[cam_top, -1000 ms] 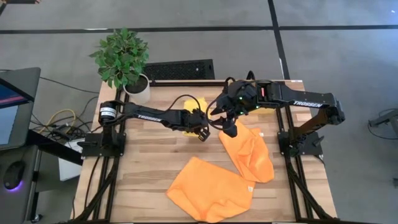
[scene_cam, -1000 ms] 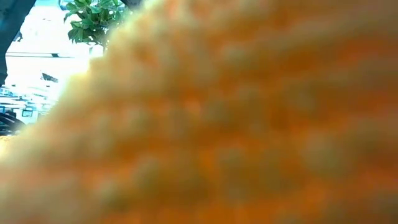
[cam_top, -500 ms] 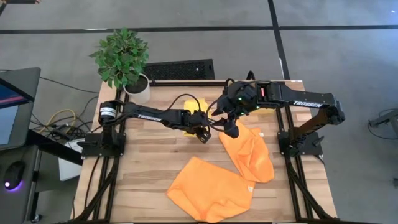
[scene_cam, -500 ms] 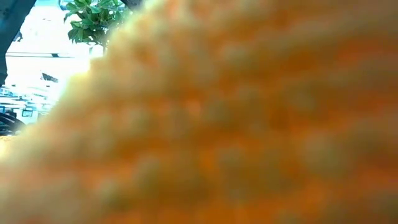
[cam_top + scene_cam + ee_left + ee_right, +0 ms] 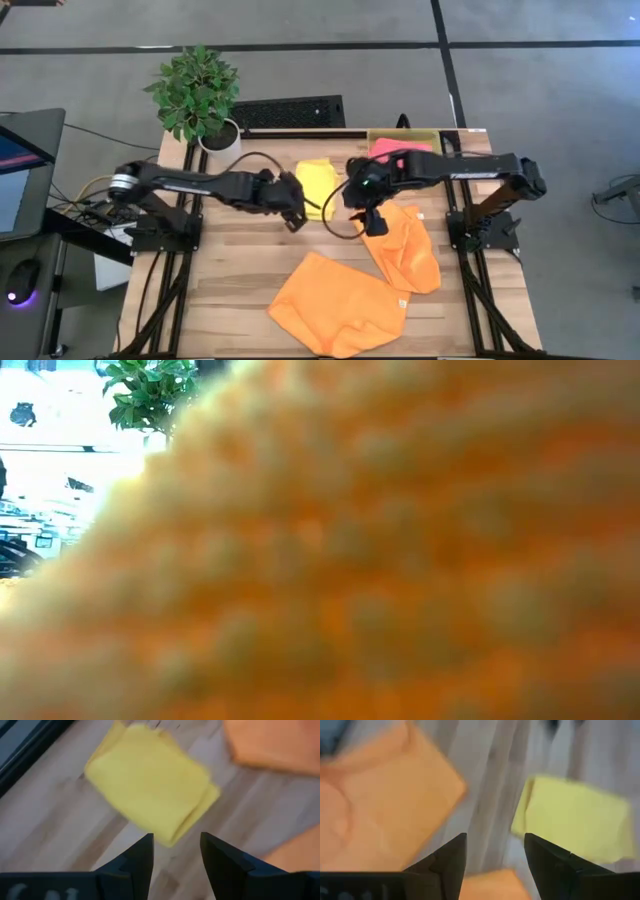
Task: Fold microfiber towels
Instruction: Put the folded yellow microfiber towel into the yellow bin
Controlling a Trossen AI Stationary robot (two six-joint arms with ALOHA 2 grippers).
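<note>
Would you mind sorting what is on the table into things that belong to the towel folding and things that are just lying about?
Belongs to the job:
yellow towel, folded
pink towel, in the bin
two orange towels, unfolded
yellow bin

Just lying about:
potted plant

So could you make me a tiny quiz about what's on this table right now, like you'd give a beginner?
1. True or false: the left gripper is holding the yellow towel.
2. How many orange towels lie on the table? A) one B) two C) three
3. Fill in: the pink towel lies in the yellow ____ at the table's far edge.

Key:
1. False. The yellow towel lies folded on the wood, and the left gripper stands open beside it.
2. B. One orange towel lies under the right gripper, the other orange towel at the near edge.
3. bin.
</note>
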